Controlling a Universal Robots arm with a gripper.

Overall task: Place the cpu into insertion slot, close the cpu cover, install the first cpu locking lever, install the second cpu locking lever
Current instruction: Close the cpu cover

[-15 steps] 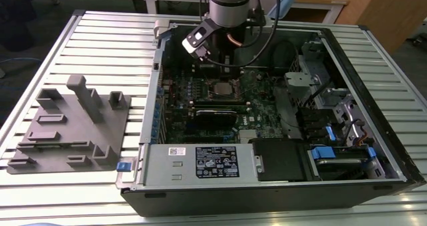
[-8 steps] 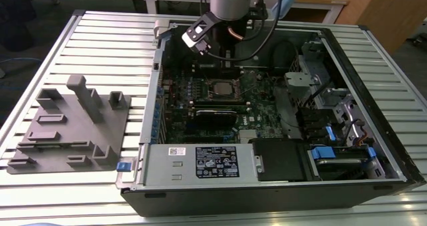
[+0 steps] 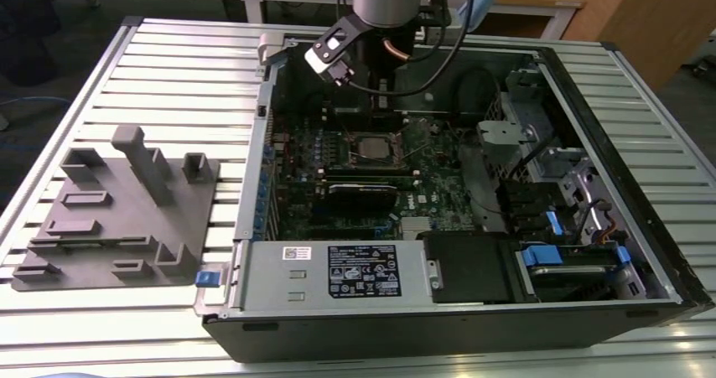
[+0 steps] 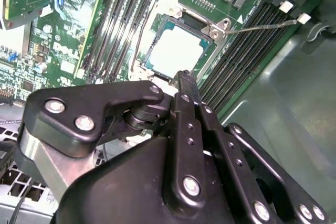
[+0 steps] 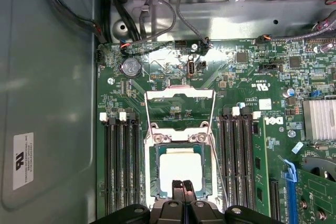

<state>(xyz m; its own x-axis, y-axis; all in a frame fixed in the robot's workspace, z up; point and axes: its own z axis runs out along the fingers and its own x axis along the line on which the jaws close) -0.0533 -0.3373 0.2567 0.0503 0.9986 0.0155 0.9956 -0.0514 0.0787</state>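
The cpu [image 5: 180, 170] lies flat in the insertion slot [image 5: 155, 182] on the green motherboard, silvery top up; it also shows in the second wrist view as the cpu [image 4: 176, 51]. The cpu cover [image 5: 180, 95] is swung open behind the socket, with the board visible through its window. A thin locking lever [image 4: 262, 24] sticks out unlatched beside the socket. My gripper [image 5: 184, 188] hovers just above the chip's near edge, fingers shut together with nothing between them. In the exterior view the gripper [image 3: 381, 101] hangs inside the case behind the socket [image 3: 370, 147].
Rows of black memory slots [image 5: 122, 166] flank the socket on both sides. The open computer case [image 3: 582, 85] walls in the board, with cables and drive bays on the exterior view's right. A grey fixture block [image 3: 123, 210] sits on the slatted table at the exterior view's left.
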